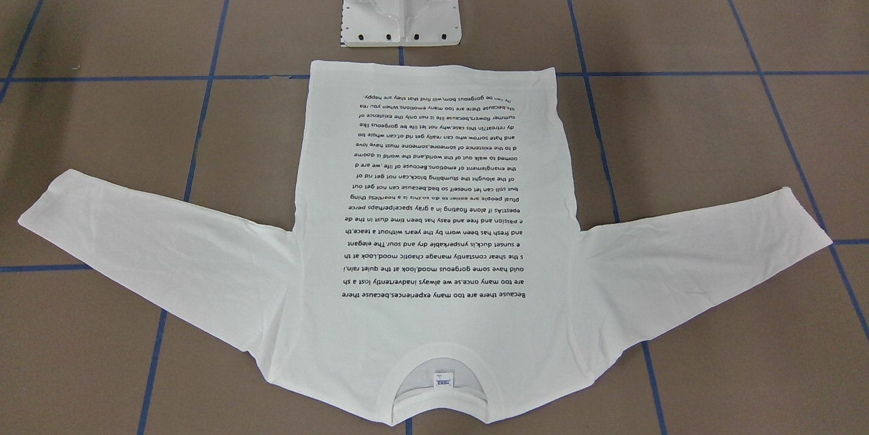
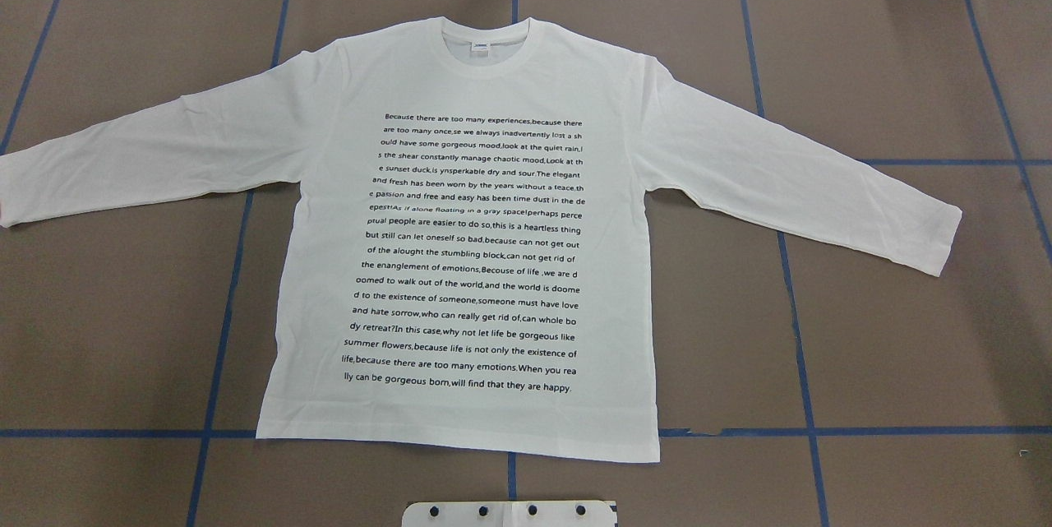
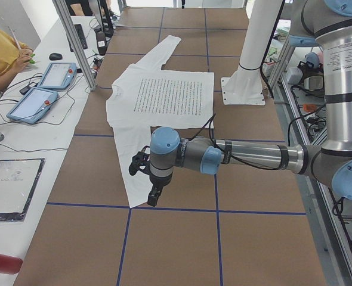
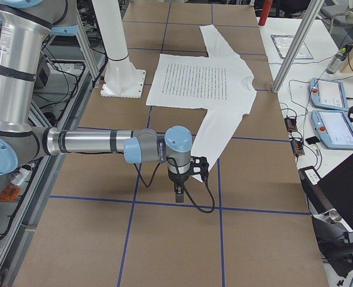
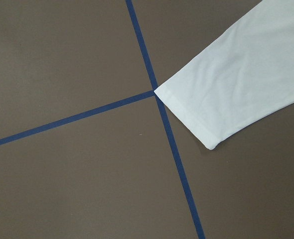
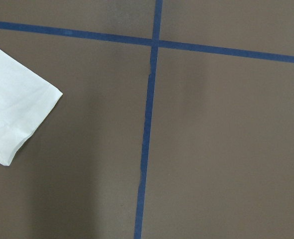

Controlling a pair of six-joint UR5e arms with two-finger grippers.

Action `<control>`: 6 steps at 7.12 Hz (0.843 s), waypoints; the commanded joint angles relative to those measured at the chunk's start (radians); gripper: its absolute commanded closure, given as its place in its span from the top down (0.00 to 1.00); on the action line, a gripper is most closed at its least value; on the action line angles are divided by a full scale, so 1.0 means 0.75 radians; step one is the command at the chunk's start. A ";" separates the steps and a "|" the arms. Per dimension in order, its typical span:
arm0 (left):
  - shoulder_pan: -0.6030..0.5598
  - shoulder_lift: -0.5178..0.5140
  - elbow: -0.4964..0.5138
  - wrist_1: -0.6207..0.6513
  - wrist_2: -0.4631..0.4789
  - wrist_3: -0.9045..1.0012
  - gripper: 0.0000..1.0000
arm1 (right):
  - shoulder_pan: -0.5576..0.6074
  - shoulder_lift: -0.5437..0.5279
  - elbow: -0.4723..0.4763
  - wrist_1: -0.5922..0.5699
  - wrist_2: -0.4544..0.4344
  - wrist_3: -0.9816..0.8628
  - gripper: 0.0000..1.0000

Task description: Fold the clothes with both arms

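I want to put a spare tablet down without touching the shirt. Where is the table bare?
Bare brown table lies on both sides of the white long-sleeved T-shirt, between each sleeve and the robot's edge. Crowded: the centre under the shirt, and the narrow strip between its hem and the white metal base.

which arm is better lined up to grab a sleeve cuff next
Left, probably: the left gripper hangs by the left-side cuff, which reaches mid-frame in its wrist view. The right-side cuff shows only at the left edge of the right gripper's wrist view.
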 commanded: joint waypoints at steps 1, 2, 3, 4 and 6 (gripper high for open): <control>0.000 -0.002 -0.006 0.000 -0.004 0.002 1.00 | 0.002 0.000 0.002 0.003 0.028 0.000 1.00; 0.000 -0.002 -0.056 0.003 -0.002 0.002 1.00 | 0.002 0.000 0.049 0.003 0.059 -0.004 1.00; 0.002 -0.006 -0.113 0.001 -0.002 -0.013 1.00 | 0.002 0.006 0.096 0.005 0.057 0.008 1.00; 0.002 -0.039 -0.110 -0.030 0.008 -0.003 1.00 | 0.002 0.061 0.127 0.005 0.057 0.014 1.00; -0.002 -0.059 -0.098 -0.236 0.006 -0.013 1.00 | 0.002 0.125 0.131 0.096 0.057 0.099 1.00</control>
